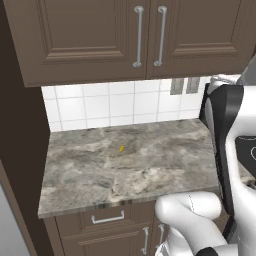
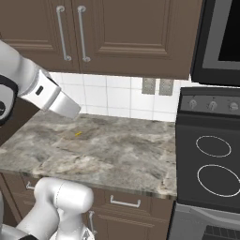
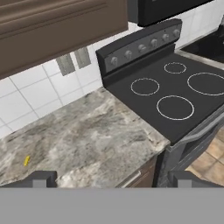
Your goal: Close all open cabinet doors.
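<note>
Fingers stand wide apart above the marble counter; cabinet doors and stove bear no readable writing.

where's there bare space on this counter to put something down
Nearly the whole marble counter is bare, from the tiled backsplash to the front edge and across to the stove. A tiny yellow scrap lies near the middle-back.
</note>
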Controlling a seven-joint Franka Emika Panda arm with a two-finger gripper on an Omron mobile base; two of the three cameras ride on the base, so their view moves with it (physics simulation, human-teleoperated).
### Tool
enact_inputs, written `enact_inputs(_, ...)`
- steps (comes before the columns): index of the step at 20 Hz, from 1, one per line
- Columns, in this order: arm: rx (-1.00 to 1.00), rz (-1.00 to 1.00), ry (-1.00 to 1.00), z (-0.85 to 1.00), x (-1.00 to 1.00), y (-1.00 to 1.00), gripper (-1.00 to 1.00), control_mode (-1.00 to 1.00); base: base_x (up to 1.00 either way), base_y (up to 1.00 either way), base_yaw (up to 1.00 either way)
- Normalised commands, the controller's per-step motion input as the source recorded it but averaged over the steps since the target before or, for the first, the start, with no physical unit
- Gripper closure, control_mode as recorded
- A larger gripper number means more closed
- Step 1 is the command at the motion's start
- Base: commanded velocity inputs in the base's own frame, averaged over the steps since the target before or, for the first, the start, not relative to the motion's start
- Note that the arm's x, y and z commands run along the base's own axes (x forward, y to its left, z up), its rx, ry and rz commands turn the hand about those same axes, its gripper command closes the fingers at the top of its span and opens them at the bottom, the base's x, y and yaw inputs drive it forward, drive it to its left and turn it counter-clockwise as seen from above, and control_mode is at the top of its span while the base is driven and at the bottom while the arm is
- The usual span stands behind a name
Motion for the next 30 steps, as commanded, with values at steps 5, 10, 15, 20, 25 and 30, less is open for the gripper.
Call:
enact_inputs(5, 0.0, 0.02, 0.0, 0.0, 0.0, -0.21, -1.0, -1.0, 0.0, 0.0, 0.0)
enact_inputs(10, 0.0, 0.0, 0.0, 0.0, 0.0, 0.0, -1.0, -1.0, 0.0, 0.0, 0.0)
enact_inputs(15, 0.0, 0.0, 0.0, 0.0, 0.0, 0.0, -1.0, -1.0, 0.0, 0.0, 0.0)
enact_inputs(20, 0.0, 0.0, 0.0, 0.0, 0.0, 0.0, -1.0, -1.0, 0.0, 0.0, 0.0)
enact_inputs(25, 0.0, 0.0, 0.0, 0.0, 0.0, 0.0, -1.0, -1.0, 0.0, 0.0, 0.0)
enact_inputs(30, 0.0, 0.0, 0.0, 0.0, 0.0, 0.0, -1.0, -1.0, 0.0, 0.0, 0.0)
